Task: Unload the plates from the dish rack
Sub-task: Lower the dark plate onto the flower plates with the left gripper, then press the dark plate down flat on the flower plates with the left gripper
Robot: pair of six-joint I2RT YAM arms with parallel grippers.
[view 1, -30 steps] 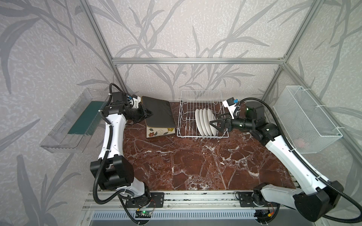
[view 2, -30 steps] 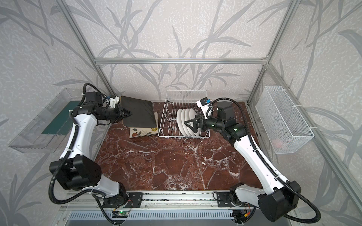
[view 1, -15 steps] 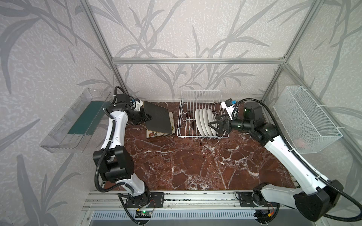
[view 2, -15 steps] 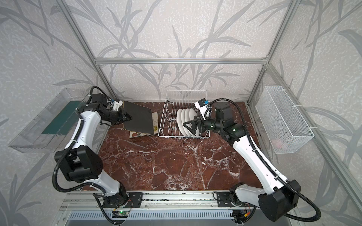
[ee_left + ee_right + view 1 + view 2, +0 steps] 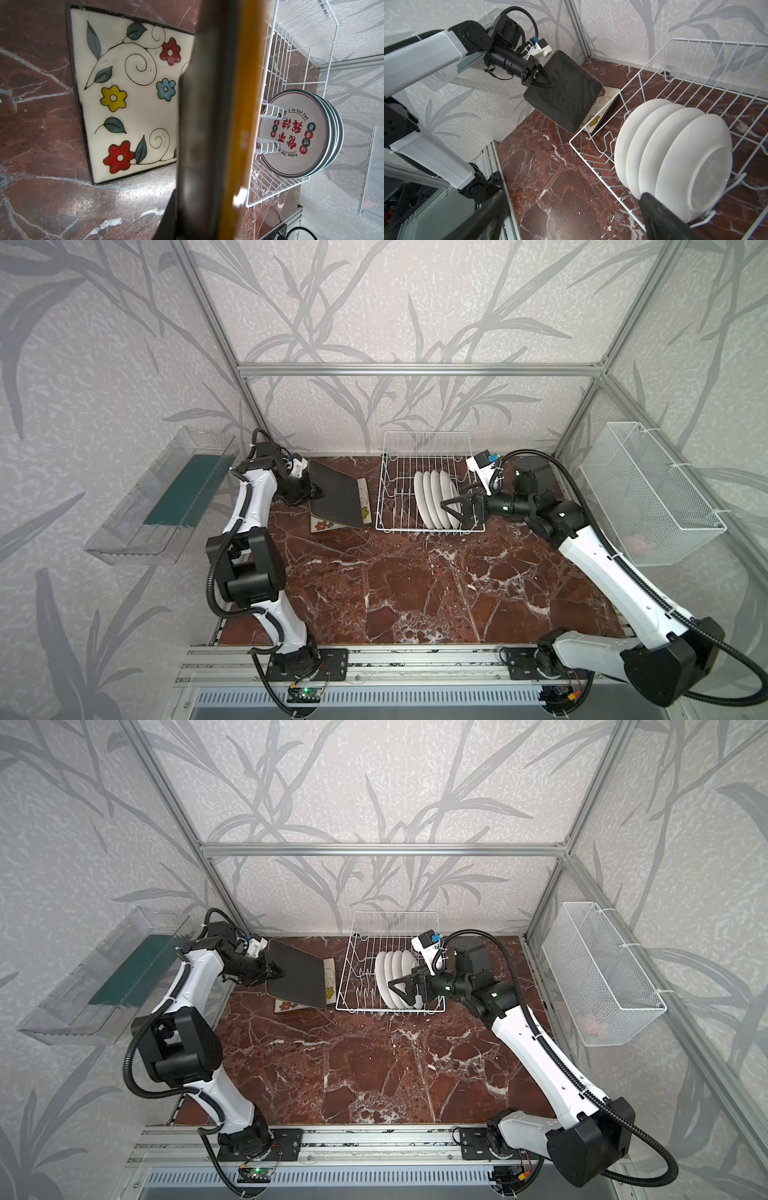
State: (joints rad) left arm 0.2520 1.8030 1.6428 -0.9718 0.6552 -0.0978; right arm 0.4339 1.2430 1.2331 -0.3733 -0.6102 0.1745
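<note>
Got four round white plates (image 5: 436, 499) standing on edge in the right half of the dish rack (image 5: 424, 448), packed close. Probably glazed ceramic: rigid, slick, chip-prone (so no hard squeezing). Best pinched at the upper rim, then lifted straight up and out. Got the right pincer (image 5: 452, 512) spread wide and empty, right by the nearest plate; can't call contact. Over on the other side, left pincer (image 5: 316, 492) clamped on the edge of a black square plate (image 5: 337, 499), held tilted over the flowered stack (image 5: 322, 526) on the table (image 5: 415, 593).
</note>
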